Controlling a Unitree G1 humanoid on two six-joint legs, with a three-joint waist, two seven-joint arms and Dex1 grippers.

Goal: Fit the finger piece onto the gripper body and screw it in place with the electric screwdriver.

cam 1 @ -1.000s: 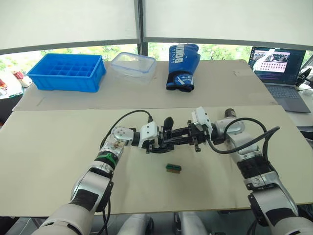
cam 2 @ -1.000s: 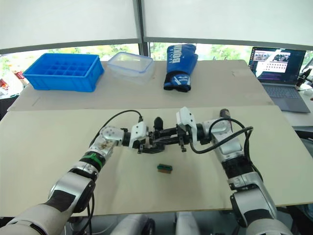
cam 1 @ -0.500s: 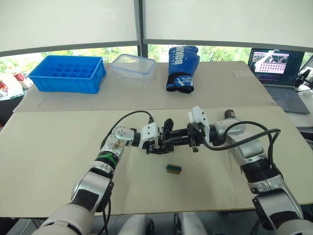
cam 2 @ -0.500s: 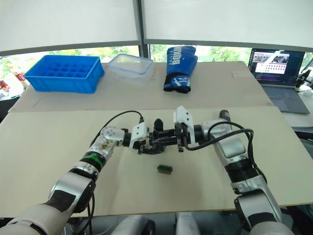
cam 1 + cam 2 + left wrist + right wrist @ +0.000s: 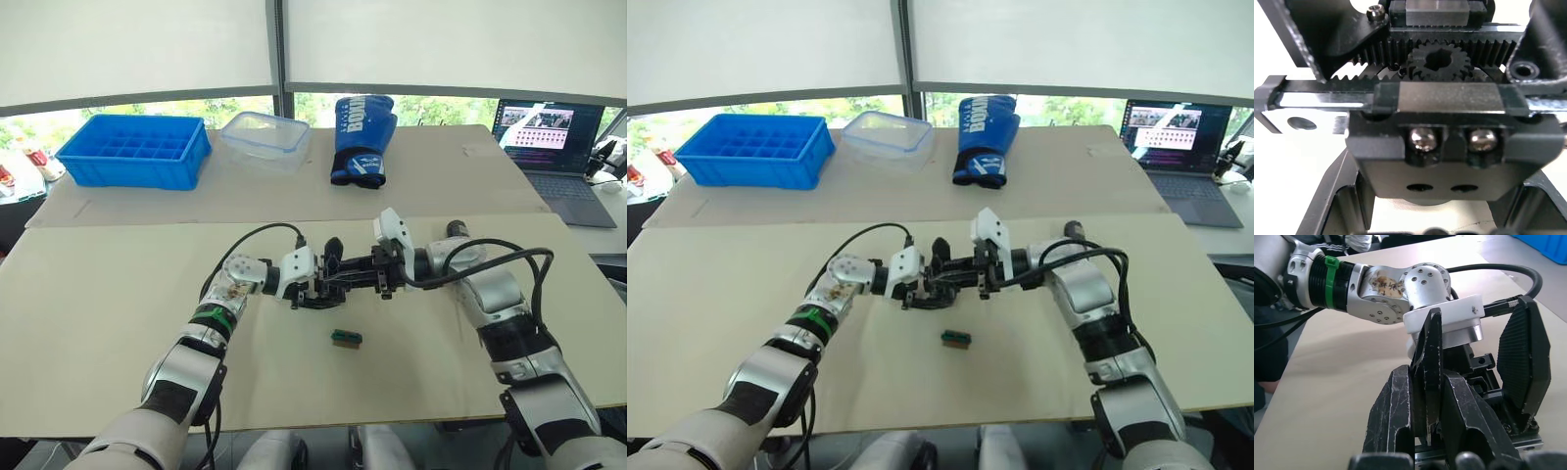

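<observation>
Standing upright, tip up: finger piece [image 5: 1429, 377] clamped in right hand [image 5: 1426, 421], gripper body [image 5: 323, 284] in left hand [image 5: 306, 287].

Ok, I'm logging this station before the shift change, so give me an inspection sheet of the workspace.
Surface: beige table, two boards.
Job's things: gripper body held by the left gripper at mid-table; finger piece pinched upright in the right gripper, over the body's rail. Electric screwdriver: on the table behind the right arm, mostly hidden.
Clutter: small green-and-brown block lying loose in front of the grippers.
Grippers: both shut on their parts, meeting nose to nose.
Cables: black cable loops over the left wrist, another around the right forearm.
Surroundings: blue compartment bin, clear plastic container, blue boxing glove, open laptop.
</observation>
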